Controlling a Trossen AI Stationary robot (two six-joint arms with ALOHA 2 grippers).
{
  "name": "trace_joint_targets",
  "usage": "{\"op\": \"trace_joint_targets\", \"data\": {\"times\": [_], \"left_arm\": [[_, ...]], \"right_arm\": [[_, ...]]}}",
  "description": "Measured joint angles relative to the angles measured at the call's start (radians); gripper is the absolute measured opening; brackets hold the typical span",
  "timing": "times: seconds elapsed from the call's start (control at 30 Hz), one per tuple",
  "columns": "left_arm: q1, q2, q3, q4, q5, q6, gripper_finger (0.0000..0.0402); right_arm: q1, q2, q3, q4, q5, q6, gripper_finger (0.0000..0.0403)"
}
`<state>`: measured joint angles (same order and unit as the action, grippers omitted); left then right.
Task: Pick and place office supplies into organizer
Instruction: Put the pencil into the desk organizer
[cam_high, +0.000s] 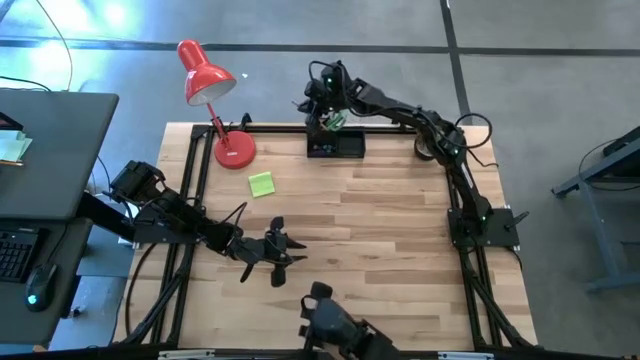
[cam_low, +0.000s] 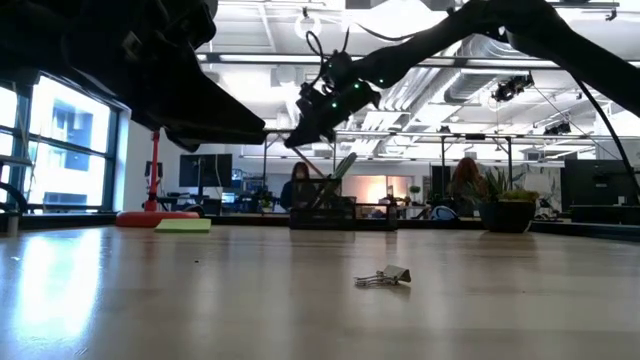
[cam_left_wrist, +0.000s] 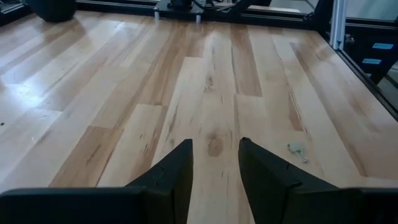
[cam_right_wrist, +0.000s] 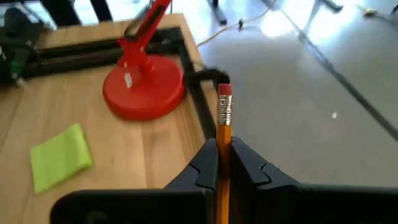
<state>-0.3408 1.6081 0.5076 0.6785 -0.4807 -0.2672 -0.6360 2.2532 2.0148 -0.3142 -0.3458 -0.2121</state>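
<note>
My right gripper (cam_high: 325, 108) is at the table's far edge, above the black organizer (cam_high: 348, 146), and is shut on an orange pencil (cam_right_wrist: 223, 134). A green scissors handle (cam_low: 341, 166) sticks up out of the organizer (cam_low: 325, 213). The lime-green sticky-note pad (cam_high: 261, 184) lies flat on the table near the lamp and also shows in the right wrist view (cam_right_wrist: 59, 155). My left gripper (cam_left_wrist: 214, 163) hovers open over bare wood near the table's near left side (cam_high: 275, 250) and touches nothing. My right gripper pinches the orange pencil between its two fingers (cam_right_wrist: 205, 165). The pencil runs along the fingers, and its pink eraser end (cam_right_wrist: 224, 94) sticks out past the fingertips. It is lifted clear of the table. Its other end is hidden behind the gripper.
A red desk lamp stands on its round base (cam_high: 236, 150) at the far left, beside the organizer. A small metal binder clip (cam_low: 385, 277) lies on the wood near my left gripper (cam_left_wrist: 297, 149). A potted plant (cam_low: 510, 210) sits at the far right. People show in the room behind.
</note>
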Motion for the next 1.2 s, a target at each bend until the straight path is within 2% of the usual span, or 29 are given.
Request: {"op": "trace_joint_targets", "data": {"times": [0.27, 0.4, 0.6, 0.87, 1.0, 1.2], "left_arm": [[0.0, 0.0, 0.0, -0.003, 0.021, -0.026, 0.0113], [0.0, 0.0, 0.0, -0.005, 0.021, -0.03, 0.0113], [0.0, 0.0, 0.0, -0.009, 0.021, -0.029, 0.0113], [-0.009, 0.0, 0.0, -0.054, 0.02, -0.055, 0.0113], [-0.043, 0.0, 0.0, -0.053, -0.014, -0.055, 0.0113], [-0.088, 0.0, 0.0, -0.053, -0.097, -0.065, 0.0113]], "right_arm": [[-0.027, 0.001, -0.002, -0.116, -0.034, -0.04, 0.0007], [-0.033, 0.001, -0.002, -0.075, -0.067, -0.039, 0.0006], [-0.009, 0.001, -0.002, 0.085, -0.137, 0.004, 0.0006], [-0.01, 0.001, -0.002, 0.072, -0.119, 0.01, 0.0006], [-0.025, 0.0, -0.002, 0.052, -0.113, 0.018, 0.0005], [-0.024, -0.009, -0.003, 0.05, -0.001, 0.011, 0.0007]]}}
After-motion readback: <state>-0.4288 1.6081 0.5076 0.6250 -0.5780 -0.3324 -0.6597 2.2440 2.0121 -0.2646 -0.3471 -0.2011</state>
